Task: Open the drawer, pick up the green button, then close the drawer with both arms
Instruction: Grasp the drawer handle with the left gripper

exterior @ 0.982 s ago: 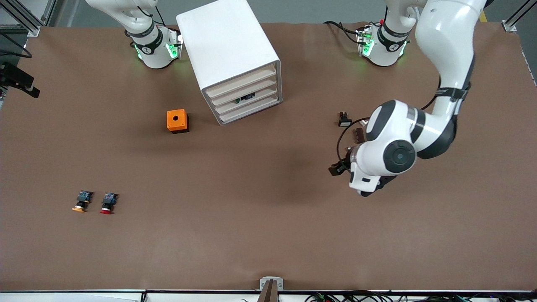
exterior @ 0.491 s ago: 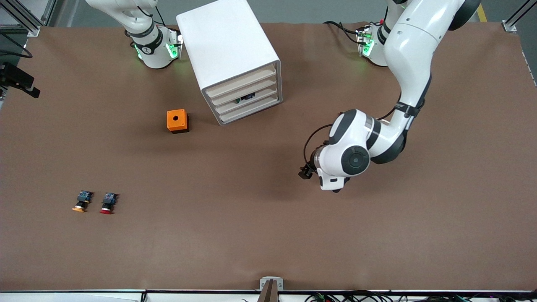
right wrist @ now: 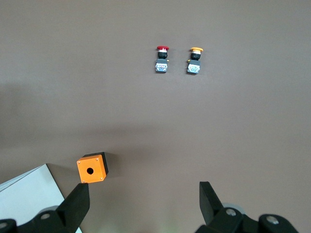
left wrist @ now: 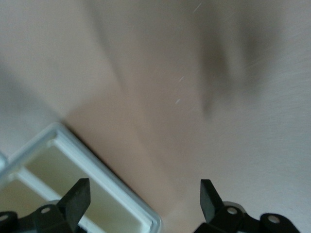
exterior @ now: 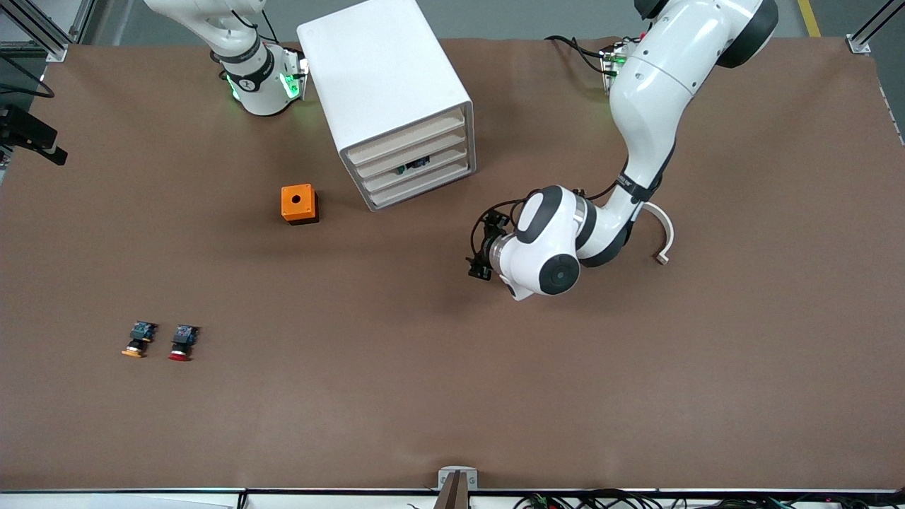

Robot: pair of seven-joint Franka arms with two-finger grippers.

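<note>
The white cabinet [exterior: 385,85] stands near the right arm's base, its four cream drawer fronts facing the front camera. The third drawer [exterior: 422,175] looks level with the others. A small dark and green thing, the button [exterior: 416,165], shows in the gap just above it. My left gripper [exterior: 483,246] is open and empty above the table, beside the cabinet's front toward the left arm's end. The left wrist view shows its open gripper [left wrist: 143,187] over a cabinet corner [left wrist: 104,191]. My right gripper [right wrist: 143,189] is open, empty and high up, at the left edge of the front view.
An orange box [exterior: 299,203] with a round hole stands beside the cabinet, also in the right wrist view [right wrist: 92,168]. A red-capped button [exterior: 183,342] and an orange-capped button [exterior: 138,340] lie nearer the front camera. A curved white piece [exterior: 663,237] lies by the left arm.
The left arm has swung across the table toward the cabinet's front, carrying its gripper with it. The right arm has not moved.
</note>
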